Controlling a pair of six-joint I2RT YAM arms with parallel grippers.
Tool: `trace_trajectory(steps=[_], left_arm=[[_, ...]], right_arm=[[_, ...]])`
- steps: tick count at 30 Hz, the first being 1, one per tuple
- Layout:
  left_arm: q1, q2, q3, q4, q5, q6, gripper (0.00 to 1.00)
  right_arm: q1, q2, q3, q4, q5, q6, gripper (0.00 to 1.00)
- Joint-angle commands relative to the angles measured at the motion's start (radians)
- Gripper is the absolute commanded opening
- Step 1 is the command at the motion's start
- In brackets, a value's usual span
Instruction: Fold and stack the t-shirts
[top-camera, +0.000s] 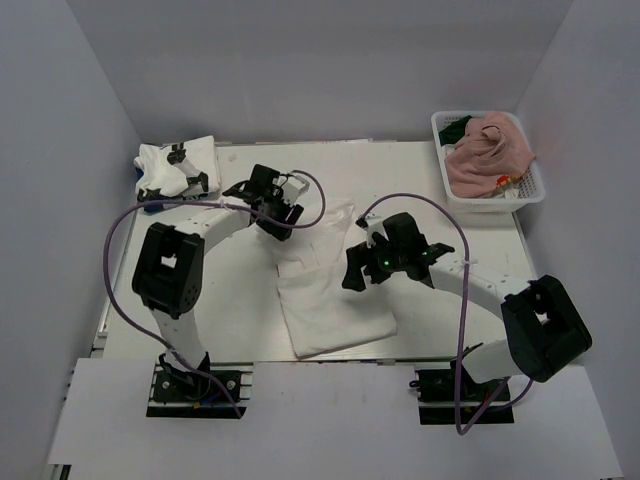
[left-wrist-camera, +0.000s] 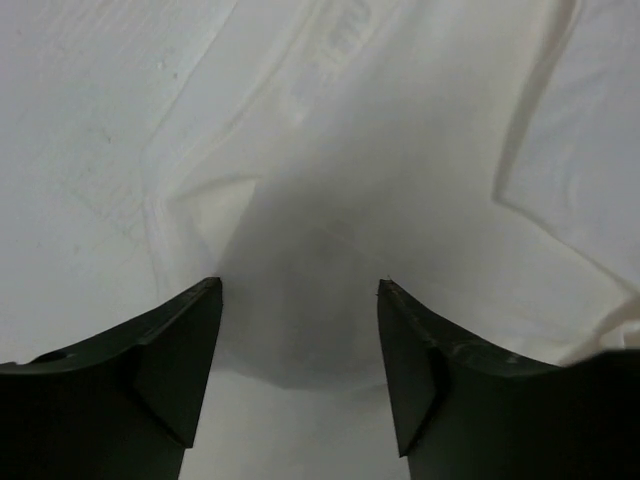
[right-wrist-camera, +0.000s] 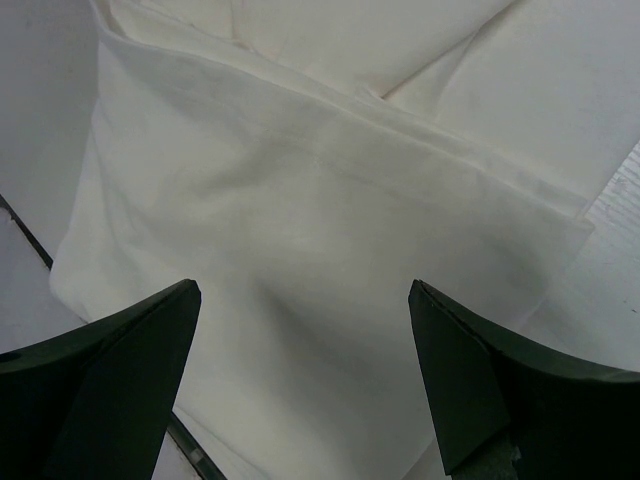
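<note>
A white t-shirt (top-camera: 330, 290) lies partly folded on the table's middle; it fills the left wrist view (left-wrist-camera: 400, 150) and the right wrist view (right-wrist-camera: 330, 190). My left gripper (top-camera: 283, 222) is open just above its far left edge, fingers (left-wrist-camera: 180, 350) apart with cloth below. My right gripper (top-camera: 352, 272) is open over its right side, fingers (right-wrist-camera: 470, 370) apart, nothing held. A folded white t-shirt with dark print (top-camera: 178, 167) lies at the far left. A dusty pink t-shirt (top-camera: 488, 160) and a dark green one (top-camera: 456, 128) lie in the basket.
The white lattice basket (top-camera: 533, 192) stands at the far right corner. White walls close in the table on three sides. Purple cables loop from both arms over the table (top-camera: 240, 300).
</note>
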Motion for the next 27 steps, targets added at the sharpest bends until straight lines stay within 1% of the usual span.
trace_trajectory(steps=[1, 5, 8, 11, 15, 16, 17, 20, 21, 23, 27], left_arm=[[0.011, 0.089, 0.109, -0.062, 0.066, 0.126, 0.7], [0.011, 0.118, 0.118, -0.062, 0.024, 0.126, 0.67], [0.011, 0.096, 0.098, -0.021, 0.06, 0.161, 0.67], [0.011, 0.084, 0.084, -0.021, 0.051, 0.175, 0.67], [0.03, 0.109, 0.123, -0.042, 0.028, 0.186, 0.62], [0.03, 0.109, 0.123, -0.042, 0.028, 0.186, 0.62], [0.03, 0.109, 0.123, -0.053, 0.039, 0.186, 0.58], [0.03, 0.109, 0.123, -0.065, 0.112, 0.195, 0.41], [0.03, 0.109, 0.123, -0.066, 0.112, 0.195, 0.23], [0.03, 0.13, 0.152, -0.066, 0.083, 0.167, 0.0], [0.03, 0.153, 0.212, -0.085, 0.083, 0.167, 0.0]], right_arm=[[0.011, -0.009, 0.012, 0.029, -0.024, -0.012, 0.9], [0.021, -0.01, 0.003, 0.025, -0.029, -0.011, 0.9], [0.024, -0.007, -0.002, 0.018, -0.021, -0.011, 0.9], [0.034, -0.004, 0.004, 0.014, -0.013, -0.012, 0.9], [0.038, -0.007, 0.001, 0.014, -0.001, -0.015, 0.9], [0.038, -0.007, -0.002, 0.015, 0.002, -0.011, 0.9], [0.04, -0.004, -0.002, 0.015, 0.005, -0.011, 0.9], [0.041, 0.011, -0.004, 0.018, 0.005, -0.006, 0.9], [0.041, 0.017, -0.001, 0.018, 0.005, -0.007, 0.9], [0.044, 0.02, -0.002, 0.018, 0.005, -0.009, 0.9], [0.052, 0.036, -0.005, 0.029, -0.001, -0.011, 0.9]])
